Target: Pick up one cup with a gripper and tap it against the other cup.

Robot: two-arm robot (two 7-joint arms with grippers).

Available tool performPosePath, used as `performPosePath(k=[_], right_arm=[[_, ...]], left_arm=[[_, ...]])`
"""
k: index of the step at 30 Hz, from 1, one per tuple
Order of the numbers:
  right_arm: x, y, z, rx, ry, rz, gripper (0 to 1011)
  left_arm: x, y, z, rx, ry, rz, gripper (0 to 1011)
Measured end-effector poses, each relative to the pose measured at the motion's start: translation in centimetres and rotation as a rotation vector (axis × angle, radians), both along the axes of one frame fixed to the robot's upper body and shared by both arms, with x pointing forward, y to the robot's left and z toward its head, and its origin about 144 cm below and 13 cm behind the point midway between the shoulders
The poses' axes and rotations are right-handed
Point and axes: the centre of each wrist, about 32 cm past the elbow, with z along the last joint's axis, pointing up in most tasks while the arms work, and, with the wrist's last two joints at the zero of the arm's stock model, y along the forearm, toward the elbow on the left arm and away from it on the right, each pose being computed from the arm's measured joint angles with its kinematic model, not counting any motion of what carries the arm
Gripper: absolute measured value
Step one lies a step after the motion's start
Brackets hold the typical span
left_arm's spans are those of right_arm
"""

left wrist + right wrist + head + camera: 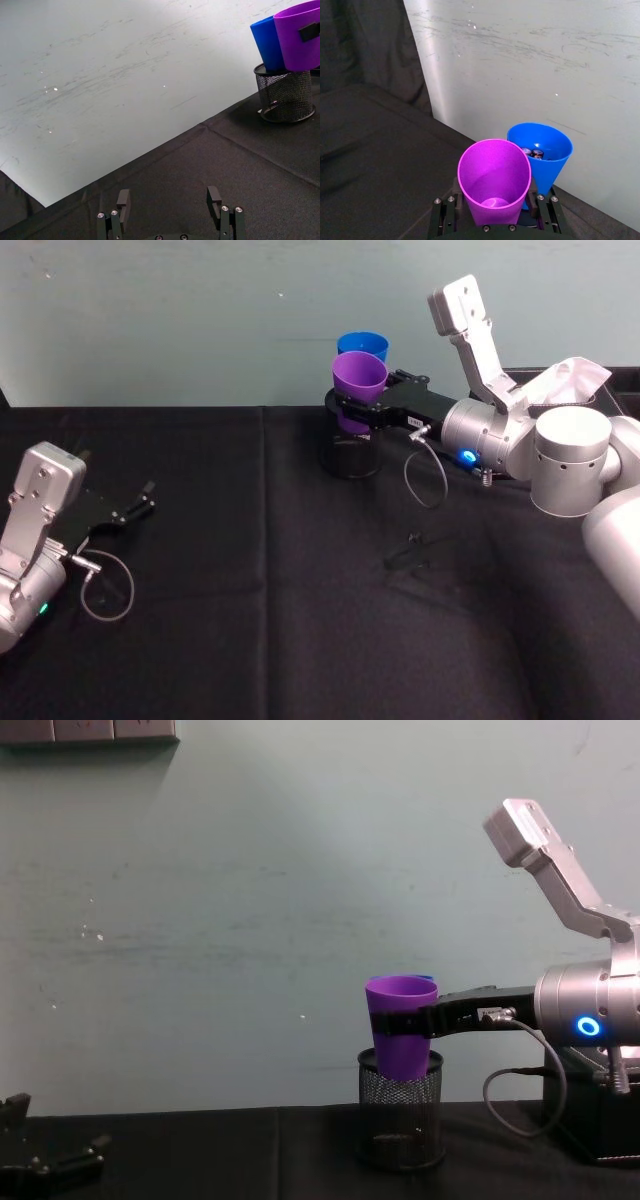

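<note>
**Inspector:** Any writing to record?

**Assessor:** One small white label on the body of the right gripper (358, 406), with print too small to read.

**Inspector:** State of that gripper?

**Assessor:** Clenched. Its slim black fingers clasp the smooth, tapered purple plastic tumbler (360, 375) around the middle of its wall, one finger on each side. The silver arm behind it shows a lit blue ring light (468, 455).

**Inspector:** Position of the tumbler?

**Assessor:** It is upright with its mouth up, held clear of the black cloth-covered table (250, 590) near the far wall. It hangs at the black mesh pen holder (350, 455). In the chest view its base sits below the holder's rim; I cannot tell whether it dips inside.

**Inspector:** And the second cup?

**Assessor:** The bright blue plastic tumbler (362, 344) stands directly behind the purple one, on the wall side, and is of like shape. The two walls are pressed close, though contact cannot be confirmed. The right wrist view shows small dark items inside the blue one, which I cannot identify.

**Inspector:** Appearance of the purple tumbler?

**Assessor:** Glossy, unmarked, with a wide round rim.

**Inspector:** Other arm?

**Assessor:** The left gripper (145, 498) sits low over the cloth on the robot's left, well apart from the cups, with its fingers spread.
</note>
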Motion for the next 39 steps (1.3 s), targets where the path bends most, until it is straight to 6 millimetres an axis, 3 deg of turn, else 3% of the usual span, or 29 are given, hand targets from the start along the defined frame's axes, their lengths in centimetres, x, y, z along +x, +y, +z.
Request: performPosePath(k=[13, 27, 39], right_arm=[[-0.5, -0.4, 0.5, -0.005, -0.011, 0.028, 726], [-3.6, -2.2, 1.7, -0.029, 0.036, 0.113, 726], [-6.8, -3.0, 1.0, -0.021, 0.056, 0.135, 726]], left_arm=[[0.0, 0.0, 0.0, 0.0, 0.0, 0.0, 1000], [0.0, 0.0, 0.0, 0.0, 0.0, 0.0, 1000], [0.0, 0.0, 0.0, 0.0, 0.0, 0.0, 1000]])
